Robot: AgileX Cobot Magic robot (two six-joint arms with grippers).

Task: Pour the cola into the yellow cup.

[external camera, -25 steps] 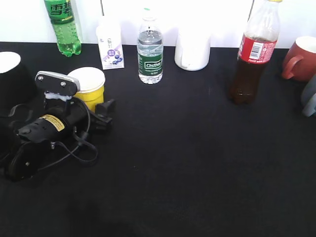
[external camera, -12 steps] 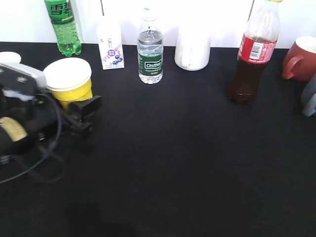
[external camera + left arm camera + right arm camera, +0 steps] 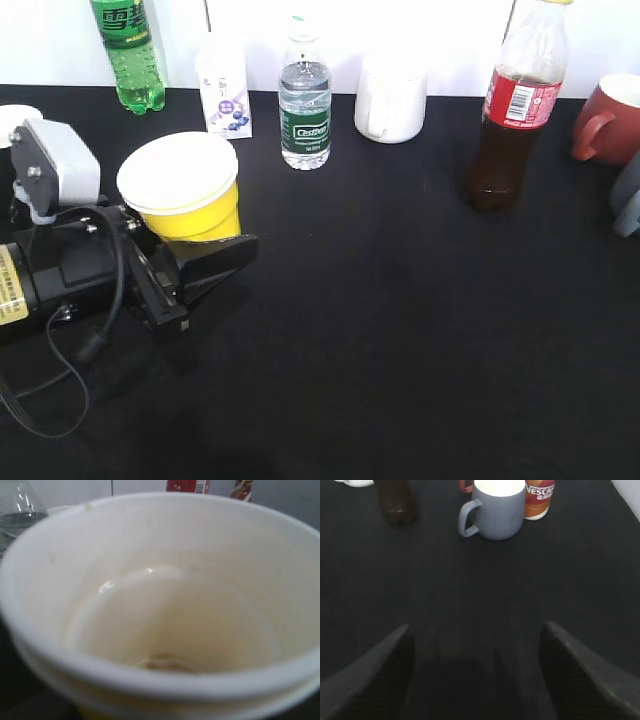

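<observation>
Black tabletop (image 3: pixel 380 330) carries everything. Nearest, the left gripper (image 3: pixel 205 262) is clamped on the yellow cup (image 3: pixel 185 200), lifted and tilted. Right gripper (image 3: pixel 475 672) stands spread apart. Farther back right, the cola (image 3: pixel 515 110) is upright.

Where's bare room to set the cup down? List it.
Open black table runs from the left tool and its yellow cup across to the cola, and along the whole near edge. The back row is crowded: water bottle, white mug.
</observation>
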